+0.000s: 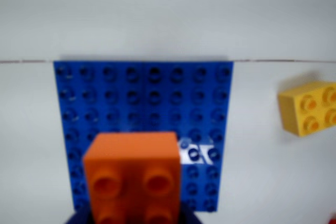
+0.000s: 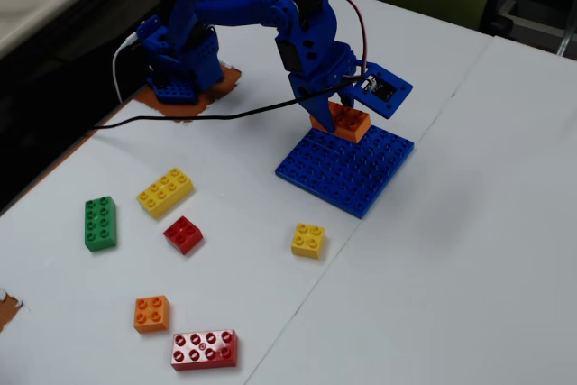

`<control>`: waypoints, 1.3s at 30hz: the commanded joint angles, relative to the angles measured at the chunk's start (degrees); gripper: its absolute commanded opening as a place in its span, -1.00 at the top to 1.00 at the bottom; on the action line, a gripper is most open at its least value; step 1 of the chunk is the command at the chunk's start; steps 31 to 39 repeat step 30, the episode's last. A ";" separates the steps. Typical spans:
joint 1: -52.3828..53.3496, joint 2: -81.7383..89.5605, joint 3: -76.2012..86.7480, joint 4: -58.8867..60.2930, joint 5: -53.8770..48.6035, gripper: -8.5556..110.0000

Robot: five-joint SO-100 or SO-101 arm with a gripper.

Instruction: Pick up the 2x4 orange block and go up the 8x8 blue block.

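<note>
My gripper [image 2: 335,117] is shut on the 2x4 orange block [image 2: 348,122] and holds it over the far left corner of the 8x8 blue block [image 2: 347,167], a flat studded plate. I cannot tell whether the brick touches the plate. In the wrist view the orange block [image 1: 134,174] fills the bottom centre in front of the blue plate [image 1: 142,98]. Four of its studs show; the rest are cut off by the frame edge. The dark blue jaws of the gripper [image 1: 134,220] just show on both sides of it.
Loose bricks lie on the white table: a small yellow one [image 2: 307,240] [image 1: 310,107], an oblong yellow one [image 2: 165,191], a green one [image 2: 100,223], a small red one [image 2: 183,234], a small orange one [image 2: 151,313] and an oblong red one [image 2: 205,349]. A black cable [image 2: 207,117] crosses in front of the gripper.
</note>
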 commanded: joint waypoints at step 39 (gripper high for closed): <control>-0.09 -1.41 -1.41 -0.79 0.44 0.86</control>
